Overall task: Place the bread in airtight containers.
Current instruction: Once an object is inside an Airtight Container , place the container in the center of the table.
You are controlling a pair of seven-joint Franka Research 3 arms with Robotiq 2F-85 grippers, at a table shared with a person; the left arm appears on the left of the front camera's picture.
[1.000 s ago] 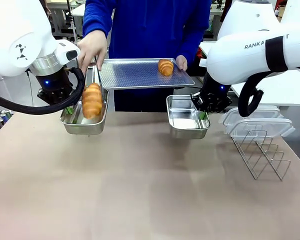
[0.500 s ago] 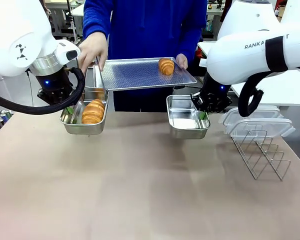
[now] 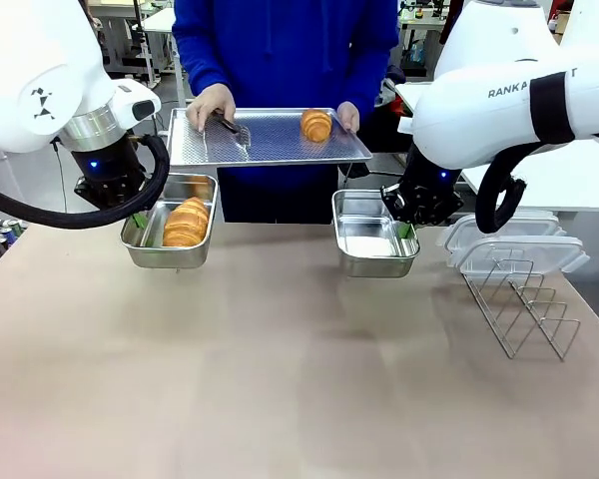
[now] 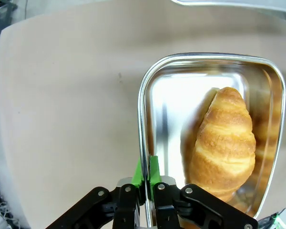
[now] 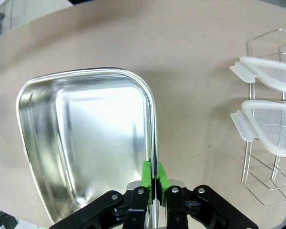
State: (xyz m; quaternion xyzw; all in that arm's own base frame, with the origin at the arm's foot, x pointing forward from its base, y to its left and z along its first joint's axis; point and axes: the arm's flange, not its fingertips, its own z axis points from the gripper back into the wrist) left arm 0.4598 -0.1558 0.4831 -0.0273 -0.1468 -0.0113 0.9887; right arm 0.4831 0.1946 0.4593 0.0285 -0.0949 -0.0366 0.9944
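My left gripper (image 3: 137, 219) (image 4: 146, 172) is shut on the rim of the left airtight container (image 3: 142, 253) (image 4: 144, 105), held just above the table. One bread roll (image 3: 186, 222) (image 4: 224, 138) lies inside that tin. My right gripper (image 3: 404, 231) (image 5: 154, 175) is shut on the rim of the right airtight container (image 3: 374, 264) (image 5: 152, 109), whose inside is bare. The other bread roll (image 3: 315, 124) sits on a perforated tray (image 3: 270, 150) that a person's hands (image 3: 211, 101) hold level above and behind the tins. Tongs (image 3: 230, 127) lie on the tray under the person's hand.
Two clear plastic lids (image 3: 509, 244) (image 5: 269, 121) rest on a wire rack (image 3: 524, 309) (image 5: 264, 186) at the right of the table. The brown tabletop (image 3: 280, 379) in front of the tins is bare. The person in a blue top stands at the far side.
The roll that stood on end over the left tin has settled flat inside it. The person has drawn the tray back and levelled it, with the tongs laid on it. Both grippers stayed put.
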